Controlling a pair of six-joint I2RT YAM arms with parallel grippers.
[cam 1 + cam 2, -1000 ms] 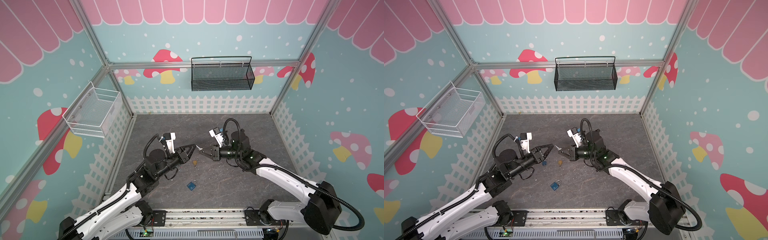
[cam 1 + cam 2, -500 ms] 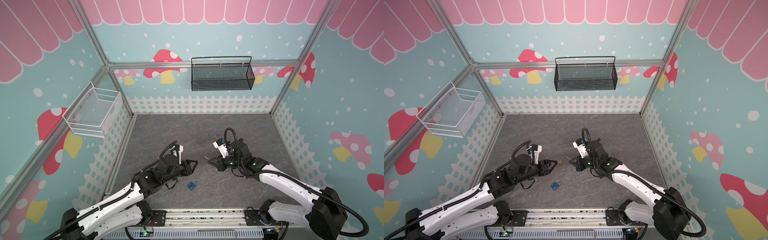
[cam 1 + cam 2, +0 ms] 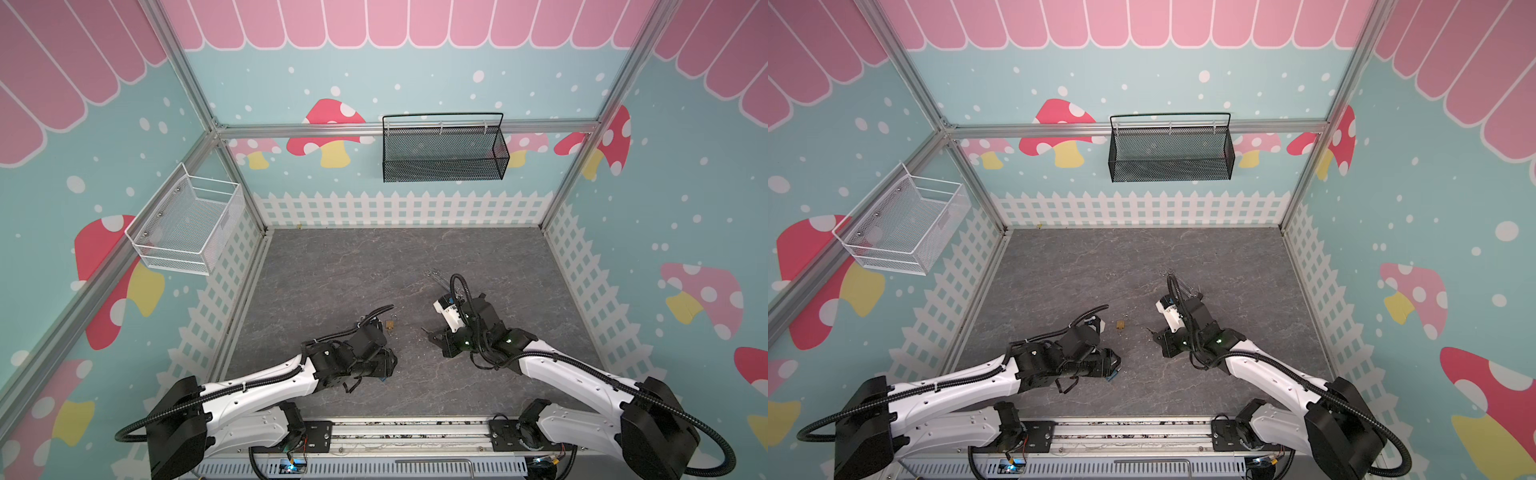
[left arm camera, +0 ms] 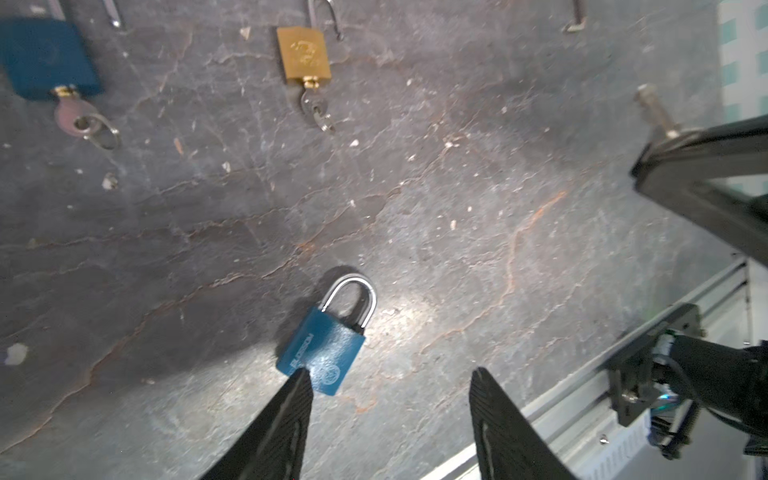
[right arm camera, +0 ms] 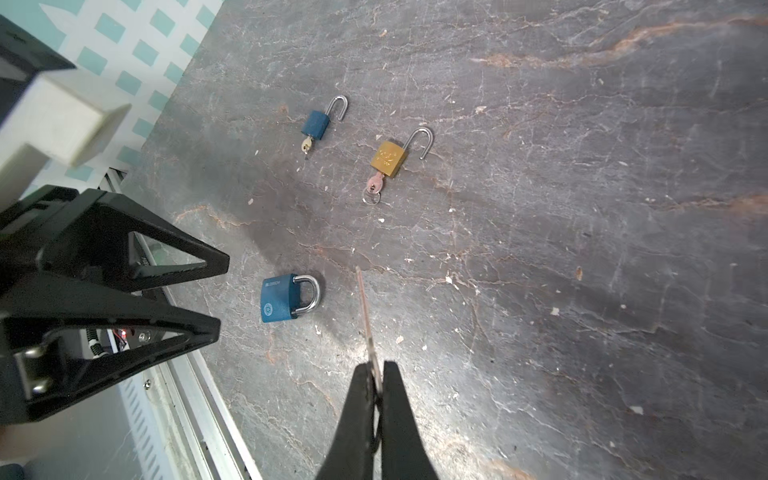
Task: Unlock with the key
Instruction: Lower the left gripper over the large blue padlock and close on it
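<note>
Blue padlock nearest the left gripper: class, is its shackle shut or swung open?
Shut. In both wrist views, both shackle legs of the blue padlock sit in its body, unlike the brass padlock, whose shackle stands open.

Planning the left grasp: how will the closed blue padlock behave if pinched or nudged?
Likely rigid, heavy for its size: the closed blue padlock looks like solid metal with a steel shackle. Lying flat on the table, it should not tip, but may skid or spin if one finger of the left gripper lands first. Its smooth painted faces may slip.
</note>
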